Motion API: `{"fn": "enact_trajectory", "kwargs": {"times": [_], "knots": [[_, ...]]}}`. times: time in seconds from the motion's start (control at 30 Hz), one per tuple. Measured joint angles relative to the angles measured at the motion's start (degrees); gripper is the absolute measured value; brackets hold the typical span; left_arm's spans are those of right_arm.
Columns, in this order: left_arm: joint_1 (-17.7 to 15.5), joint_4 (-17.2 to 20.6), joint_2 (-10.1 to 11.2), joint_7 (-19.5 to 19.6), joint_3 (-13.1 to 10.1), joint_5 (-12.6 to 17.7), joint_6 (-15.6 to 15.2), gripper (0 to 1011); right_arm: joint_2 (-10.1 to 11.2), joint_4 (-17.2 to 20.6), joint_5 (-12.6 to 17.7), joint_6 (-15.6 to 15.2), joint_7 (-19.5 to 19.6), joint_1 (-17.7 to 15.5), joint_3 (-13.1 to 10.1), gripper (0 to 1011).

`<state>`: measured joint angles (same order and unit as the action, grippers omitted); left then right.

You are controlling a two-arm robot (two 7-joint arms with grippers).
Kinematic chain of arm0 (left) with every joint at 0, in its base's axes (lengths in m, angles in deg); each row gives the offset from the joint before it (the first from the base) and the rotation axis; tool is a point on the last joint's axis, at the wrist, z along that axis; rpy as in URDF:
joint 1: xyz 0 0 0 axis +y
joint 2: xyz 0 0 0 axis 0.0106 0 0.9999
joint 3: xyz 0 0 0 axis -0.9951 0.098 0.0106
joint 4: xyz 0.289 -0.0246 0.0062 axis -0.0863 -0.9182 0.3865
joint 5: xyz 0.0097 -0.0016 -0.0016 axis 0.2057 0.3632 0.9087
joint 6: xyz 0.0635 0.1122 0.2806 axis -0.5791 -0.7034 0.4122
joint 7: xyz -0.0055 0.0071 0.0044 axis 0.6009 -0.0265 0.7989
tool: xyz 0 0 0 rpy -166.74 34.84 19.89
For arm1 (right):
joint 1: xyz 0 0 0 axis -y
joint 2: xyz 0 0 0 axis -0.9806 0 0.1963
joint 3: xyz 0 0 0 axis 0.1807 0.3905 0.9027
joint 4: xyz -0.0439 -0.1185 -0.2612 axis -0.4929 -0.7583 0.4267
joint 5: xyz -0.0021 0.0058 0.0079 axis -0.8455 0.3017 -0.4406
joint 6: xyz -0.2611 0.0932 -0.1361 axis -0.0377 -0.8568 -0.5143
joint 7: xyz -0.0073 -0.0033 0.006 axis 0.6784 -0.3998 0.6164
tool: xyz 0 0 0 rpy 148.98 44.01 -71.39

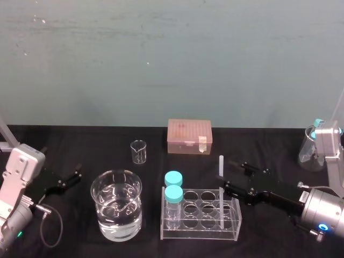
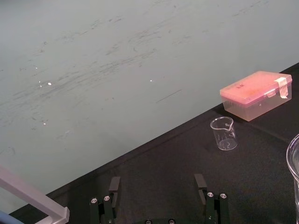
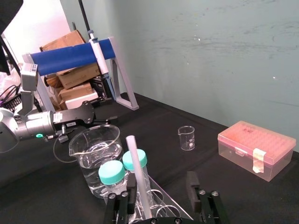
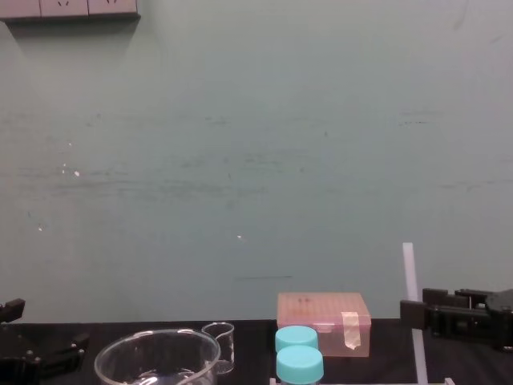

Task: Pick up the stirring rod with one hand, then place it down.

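Clear rack (image 1: 201,215) sat at the table's front edge. Stirring rod (image 3: 136,172) stood upright at its right end, far taller than the two capped jars (image 1: 173,185) at the left end. Right gripper (image 3: 161,184) was spread around the rod's upper half, one finger just beside it, no pinch yet. Left gripper (image 2: 158,186) was parked at left, also spread. Rod judged light, stiff, slick, probably brittle: pinch gently above the rack, lift straight up.
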<state>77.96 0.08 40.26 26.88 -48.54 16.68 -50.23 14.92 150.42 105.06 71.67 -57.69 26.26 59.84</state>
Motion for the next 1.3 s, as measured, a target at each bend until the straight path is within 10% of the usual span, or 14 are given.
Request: {"fn": "enact_trajectory", "kwargs": {"times": [0.4,0.8,1.1,1.3], "knots": [[0.0,0.0,0.0,0.0,0.0,0.0,0.0,1005,0.0,0.0,0.0,0.0,0.0,0.0,0.0,1002],[0.0,0.0,0.0,0.0,0.0,0.0,0.0,1005,-0.1,-0.1,0.6,1.3,-1.6,0.2,-0.2,1000],[0.0,0.0,0.0,0.0,0.0,0.0,0.0,1005,-1.9,0.4,9.2,6.1,-12.3,4.1,-2.8,1002],[0.0,0.0,0.0,0.0,0.0,0.0,0.0,1005,-2.4,3.1,8.9,7.0,-5.2,6.0,-4.8,1002]]}}
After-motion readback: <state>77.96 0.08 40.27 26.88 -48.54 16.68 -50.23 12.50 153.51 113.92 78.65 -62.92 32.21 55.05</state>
